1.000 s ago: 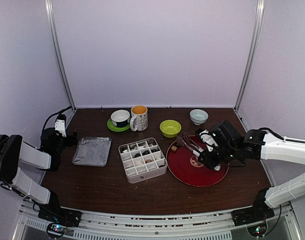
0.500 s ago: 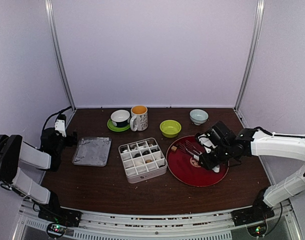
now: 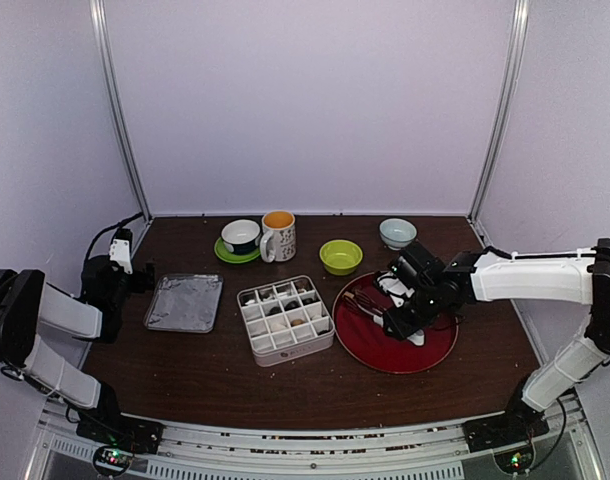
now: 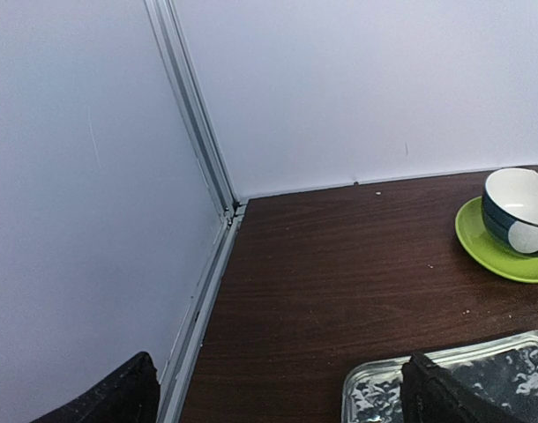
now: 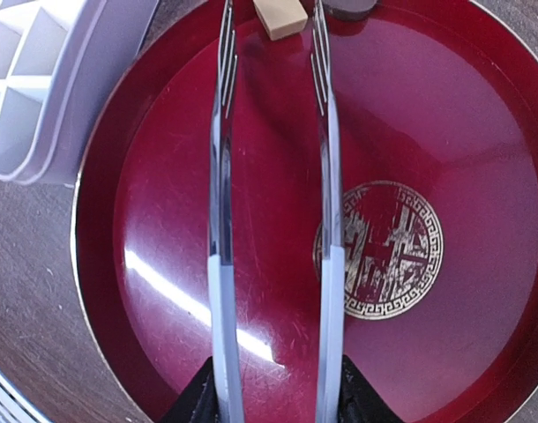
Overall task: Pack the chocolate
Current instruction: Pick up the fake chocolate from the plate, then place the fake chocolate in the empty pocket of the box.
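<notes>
Dark brown wooden table (image 3: 225,380) inside a white-walled booth with metal corner posts.

Left gripper (image 3: 120,252) sits at the left edge of the top view; jaws spread fully wide, nothing between the fingers (image 4: 119,397); its wrist view shows bare table, a corner of the foil tray (image 4: 375,397) at the bottom, and a dark cup on a green saucer (image 4: 516,216) at the right edge.

Right gripper (image 5: 273,401) is over the red plate (image 5: 428,132), right of centre in the top view; jaws part-closed, clamped on the handle end of the metal tongs (image 5: 218,220); tong arms run up the wrist frame, apart from each other.

Chocolate: one tan cube (image 5: 280,16) lies on the plate at the top of the wrist frame, between the two tong tips; cannot tell whether the tips touch it; a dark round piece (image 5: 348,7) sits just right of it, cut off by the frame edge; several more pieces sit in cells of the white compartment box (image 3: 285,320), just left of the plate.

Back row, left to right: the cup and saucer, a patterned mug (image 3: 279,236), a green bowl (image 3: 341,256), a pale bowl (image 3: 397,232).
</notes>
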Available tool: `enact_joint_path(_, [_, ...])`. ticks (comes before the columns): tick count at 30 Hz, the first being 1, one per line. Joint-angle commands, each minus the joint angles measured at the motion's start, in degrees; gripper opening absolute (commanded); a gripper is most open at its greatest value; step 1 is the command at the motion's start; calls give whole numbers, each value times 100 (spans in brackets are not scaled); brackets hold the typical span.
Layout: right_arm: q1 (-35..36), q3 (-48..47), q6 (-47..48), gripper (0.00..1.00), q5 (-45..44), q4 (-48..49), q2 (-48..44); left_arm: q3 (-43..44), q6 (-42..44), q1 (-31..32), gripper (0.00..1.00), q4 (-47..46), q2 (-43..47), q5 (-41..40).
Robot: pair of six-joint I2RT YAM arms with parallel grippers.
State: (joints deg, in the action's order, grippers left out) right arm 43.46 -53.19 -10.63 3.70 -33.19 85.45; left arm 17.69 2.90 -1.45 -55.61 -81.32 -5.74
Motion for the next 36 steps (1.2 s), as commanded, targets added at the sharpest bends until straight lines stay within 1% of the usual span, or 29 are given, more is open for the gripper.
enact_joint_path(1, [-71, -327, 76, 39, -38, 142, 121, 129, -44, -38, 98, -228, -29, 46])
enact_joint_path(8, [-160, -499, 190, 39, 51, 202, 431, 129, -49, -38, 98, -230, -33, 46])
enact_joint_path(13, [-171, -535, 253, 26, 161, 201, 377, 129, -44, -44, 98, -225, -33, 47])
enact_joint_path(15, [-170, -491, 298, 23, 203, 176, 228, 129, -47, -33, 98, -230, -33, 46])
enact_joint_path(18, [-135, -358, 456, 22, 500, 163, -48, 129, -45, -46, 98, -226, -33, 46])
enact_joint_path(23, [93, -122, 536, 22, 757, 226, -706, 129, -51, -43, 98, -228, -33, 46])
enact_joint_path(28, [349, 27, 665, 21, 1409, 251, -1209, 129, -44, -38, 98, -230, -29, 46])
enact_joint_path(29, [390, 8, 688, 21, 1599, 209, -1229, 129, -51, -38, 98, -229, -33, 46])
enact_joint_path(32, [574, -112, 740, 22, 1719, -27, -1164, 129, -50, -40, 98, -226, -33, 46])
enact_joint_path(36, [907, -219, 802, 22, 1594, -138, -930, 129, -51, -42, 98, -230, -33, 46])
